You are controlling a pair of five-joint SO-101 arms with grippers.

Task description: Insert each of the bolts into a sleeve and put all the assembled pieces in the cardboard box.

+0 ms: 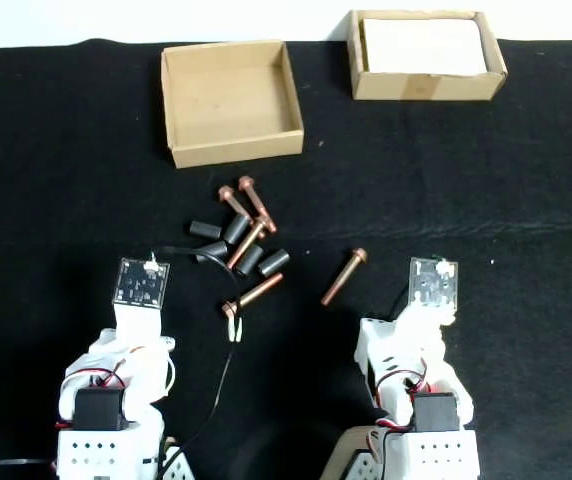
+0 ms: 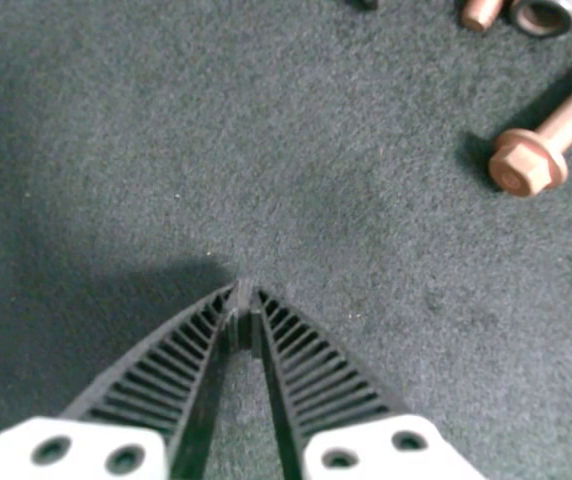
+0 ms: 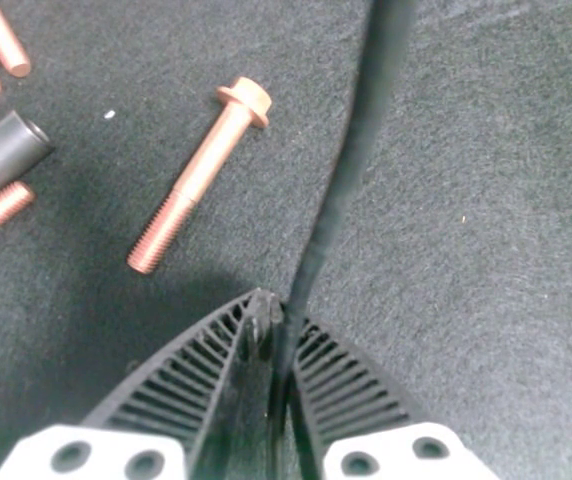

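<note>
High view: bolts (image 1: 256, 200) and sleeves (image 1: 206, 229) lie loose in a heap near the empty cardboard box (image 1: 236, 148), none yet joined. Left gripper (image 2: 243, 295) and right gripper (image 3: 263, 300), both clenched on nothing, sit in front, suggesting work unstarted.

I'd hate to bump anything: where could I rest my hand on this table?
Bare cloth left of the cardboard box and left arm, and right of the right arm below the other box. Crowded: bolts and sleeves mid-table.
</note>
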